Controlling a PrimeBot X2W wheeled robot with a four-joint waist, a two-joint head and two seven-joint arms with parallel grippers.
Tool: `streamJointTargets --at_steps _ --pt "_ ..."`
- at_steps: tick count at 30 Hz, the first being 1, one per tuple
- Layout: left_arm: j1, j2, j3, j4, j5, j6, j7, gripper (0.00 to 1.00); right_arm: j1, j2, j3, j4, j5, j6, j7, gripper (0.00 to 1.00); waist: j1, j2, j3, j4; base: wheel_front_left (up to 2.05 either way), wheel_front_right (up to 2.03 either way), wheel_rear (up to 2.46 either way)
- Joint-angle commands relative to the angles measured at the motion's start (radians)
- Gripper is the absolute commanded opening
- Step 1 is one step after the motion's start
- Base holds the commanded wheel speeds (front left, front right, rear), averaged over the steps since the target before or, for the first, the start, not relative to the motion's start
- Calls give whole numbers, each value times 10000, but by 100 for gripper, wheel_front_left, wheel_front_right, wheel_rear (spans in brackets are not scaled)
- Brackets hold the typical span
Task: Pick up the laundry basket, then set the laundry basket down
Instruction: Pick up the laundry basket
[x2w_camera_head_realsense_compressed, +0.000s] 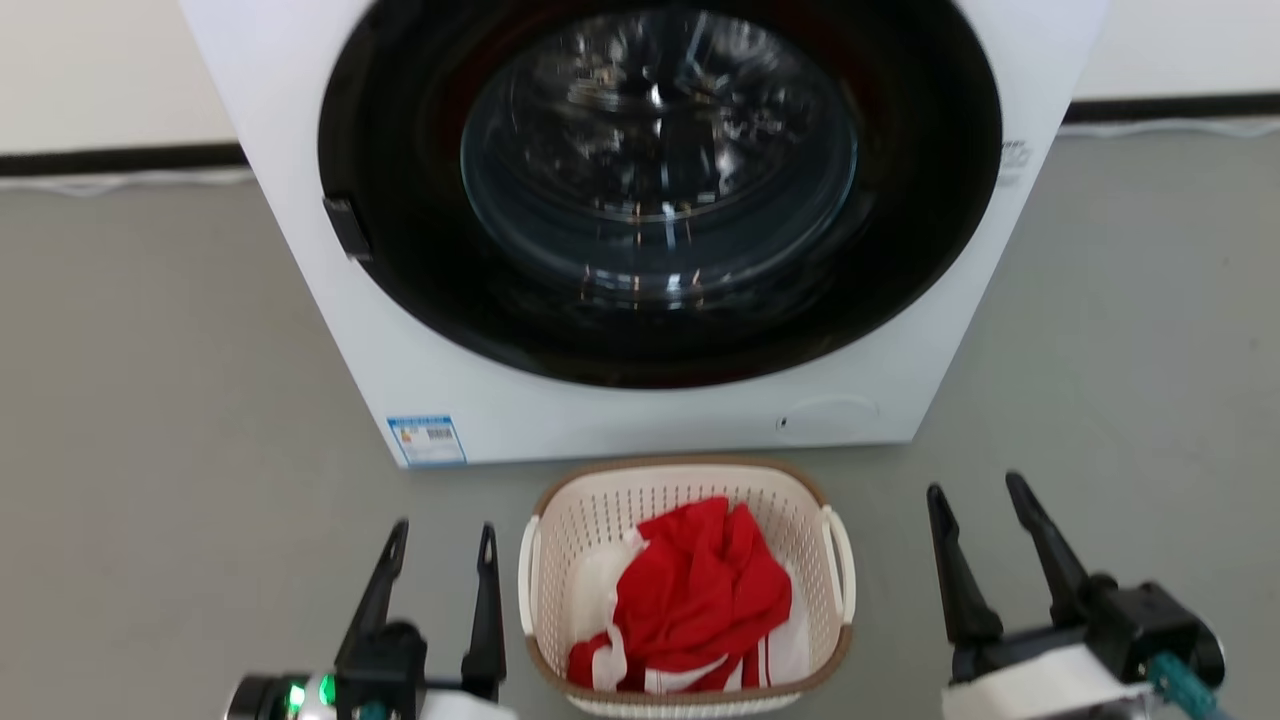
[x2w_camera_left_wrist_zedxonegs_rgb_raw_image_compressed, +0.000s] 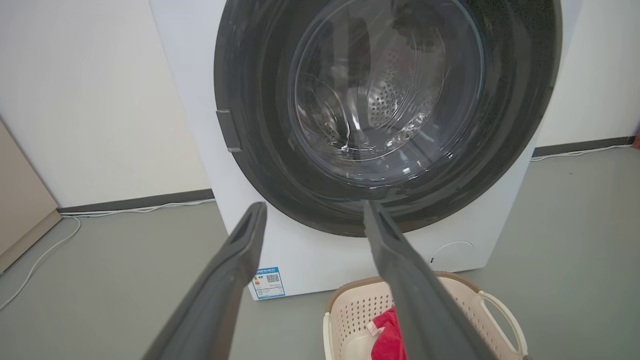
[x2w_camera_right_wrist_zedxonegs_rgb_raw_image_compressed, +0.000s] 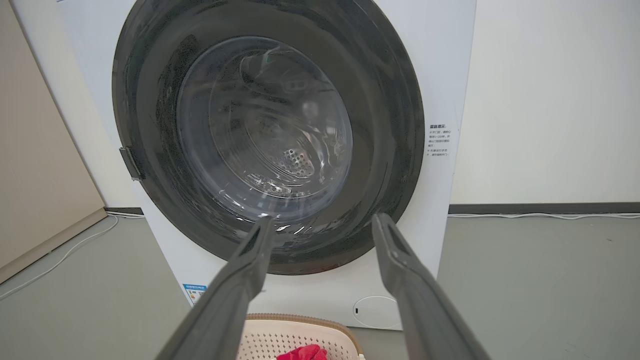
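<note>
The laundry basket (x2w_camera_head_realsense_compressed: 560, 540), cream-white and perforated with a brown rim and white side handles, stands on the grey floor just before the washing machine. Red and white clothes (x2w_camera_head_realsense_compressed: 700, 600) lie in it. My left gripper (x2w_camera_head_realsense_compressed: 445, 540) is open beside the basket's left handle, a small gap away. My right gripper (x2w_camera_head_realsense_compressed: 980, 495) is open farther off on the basket's right side. The left wrist view has the basket (x2w_camera_left_wrist_zedxonegs_rgb_raw_image_compressed: 360, 310) low between and behind its fingers (x2w_camera_left_wrist_zedxonegs_rgb_raw_image_compressed: 235, 270). In the right wrist view the basket's rim (x2w_camera_right_wrist_zedxonegs_rgb_raw_image_compressed: 300, 320) peeks at the bottom between the open gripper (x2w_camera_right_wrist_zedxonegs_rgb_raw_image_compressed: 322, 225).
A large white washing machine (x2w_camera_head_realsense_compressed: 640, 420) with a dark round glass door (x2w_camera_head_realsense_compressed: 650, 180), shut, fills the space behind the basket. Grey floor (x2w_camera_head_realsense_compressed: 150, 400) stretches left and right. White cables (x2w_camera_left_wrist_zedxonegs_rgb_raw_image_compressed: 45, 250) run along the wall's base, and a beige panel (x2w_camera_right_wrist_zedxonegs_rgb_raw_image_compressed: 40, 175) stands at left.
</note>
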Motion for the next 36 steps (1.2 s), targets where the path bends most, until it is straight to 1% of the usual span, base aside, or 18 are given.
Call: streamJointTargets --at_steps 1,4,8,17,18,24,36 --pt "-710 -42 311 -177 6 -35 -91 100 -638 -93 221 -155 -46 71 -118 100 0 0 408 63 0 0 0" --pt "-1227 -77 289 38 -11 -80 -92 100 -1077 -93 169 1 -99 71 -118 100 0 0 1026 136 0 0 0" --pt "-2066 -119 218 295 -87 -250 -92 100 -1791 -93 43 258 -207 71 -118 100 0 0 1978 243 0 0 0" --pt "-3909 -182 147 1412 -448 -357 -92 100 -3282 -93 -291 1014 -486 71 -118 100 0 0 4052 478 0 0 0" --pt "-3909 -182 147 1412 -448 -357 -92 100 -3282 -93 -291 1014 -486 71 -118 100 0 0 4052 478 0 0 0" --pt "-4876 -188 15 2314 -1066 -513 -92 100 -4051 -93 -566 1686 -705 71 -118 100 0 0 5081 511 0 0 0" --pt "-6069 -190 -321 4512 -1978 -503 -92 100 -5013 -93 -1184 3570 -1059 71 -118 100 0 0 6293 562 0 0 0"
